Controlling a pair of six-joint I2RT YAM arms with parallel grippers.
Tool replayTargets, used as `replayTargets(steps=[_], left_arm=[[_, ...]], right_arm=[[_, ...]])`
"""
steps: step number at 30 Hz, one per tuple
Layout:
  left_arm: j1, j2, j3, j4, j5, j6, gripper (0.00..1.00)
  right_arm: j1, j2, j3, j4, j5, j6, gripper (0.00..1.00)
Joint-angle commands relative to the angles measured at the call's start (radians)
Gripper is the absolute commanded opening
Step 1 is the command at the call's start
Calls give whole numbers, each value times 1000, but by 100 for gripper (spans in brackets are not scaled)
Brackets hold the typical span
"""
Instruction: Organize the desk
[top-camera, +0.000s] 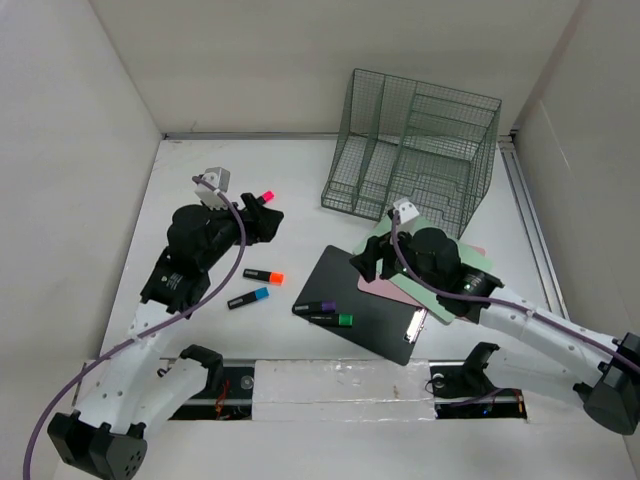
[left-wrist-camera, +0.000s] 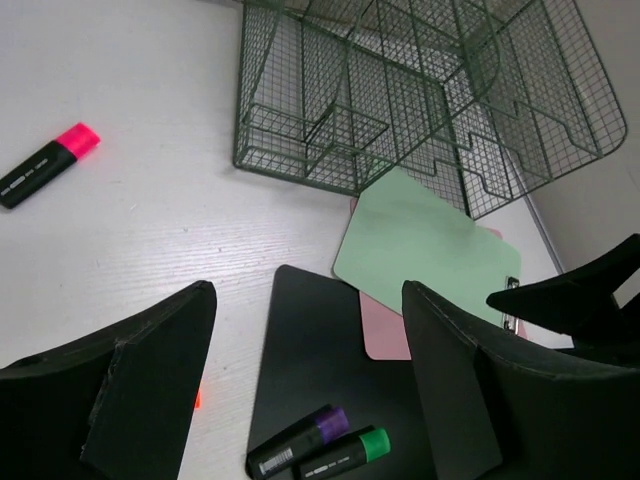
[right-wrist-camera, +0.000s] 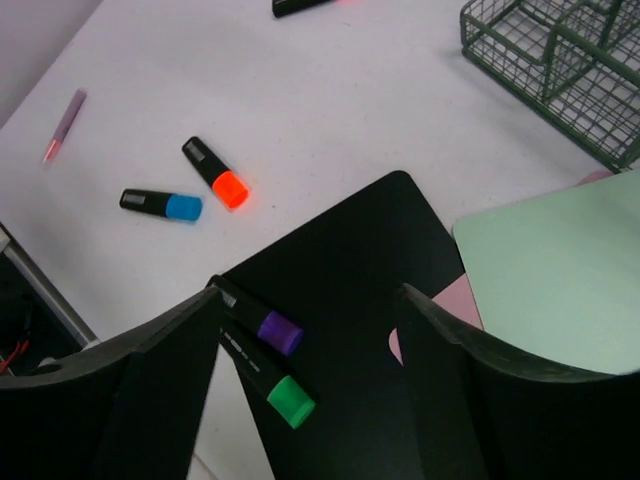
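The white desk (top-camera: 290, 180) holds a black clipboard (top-camera: 375, 305) with a purple highlighter (top-camera: 315, 306) and a green highlighter (top-camera: 333, 319) lying on its near-left corner. My right gripper (top-camera: 365, 258) hovers open above that clipboard (right-wrist-camera: 360, 270), empty, with both highlighters near its left finger (right-wrist-camera: 150, 380). My left gripper (top-camera: 262, 222) is open and empty above the desk's left half, next to a pink highlighter (top-camera: 266, 194). An orange highlighter (top-camera: 264, 275) and a blue highlighter (top-camera: 248, 298) lie on the bare desk left of the clipboard.
A dark green wire-mesh organizer (top-camera: 415, 150) stands at the back right. A light green clipboard (left-wrist-camera: 420, 245) lies in front of it, over a pink clipboard (left-wrist-camera: 385, 330); my right arm hides most of both from above. White walls border the desk.
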Motion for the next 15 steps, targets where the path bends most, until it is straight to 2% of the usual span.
replayTargets(steps=[1, 2, 3, 4, 5, 6, 7, 8, 10, 11, 14, 15], left_arm=[[2, -40, -13, 77, 29, 21, 71], [2, -59, -21, 91, 23, 19, 71], [2, -63, -19, 91, 20, 18, 71], [2, -63, -13, 90, 15, 21, 71], [2, -56, -9, 87, 7, 22, 69], [2, -56, -4, 78, 1, 22, 67], [2, -59, -7, 80, -5, 19, 63], [2, -75, -11, 85, -23, 16, 55], [2, -97, -21, 99, -49, 13, 42], [2, -117, -21, 100, -78, 13, 26], [2, -151, -30, 91, -138, 1, 8], [2, -157, -38, 91, -143, -1, 6]], right_arm=[[14, 5, 24, 40, -21, -30, 71], [14, 16, 27, 40, -24, -32, 66], [14, 30, 34, 40, -28, -32, 49], [23, 56, 42, 40, -37, -35, 36], [23, 74, 56, 40, -45, -41, 27], [23, 88, 62, 77, -45, -41, 11], [34, 128, 66, 86, -45, -43, 5], [34, 149, 85, 92, -45, -47, 0], [43, 197, 109, 97, -76, -50, 0], [43, 250, 125, 102, -82, -49, 0], [43, 382, 187, 141, -94, -43, 0], [43, 424, 244, 140, -103, -44, 0]])
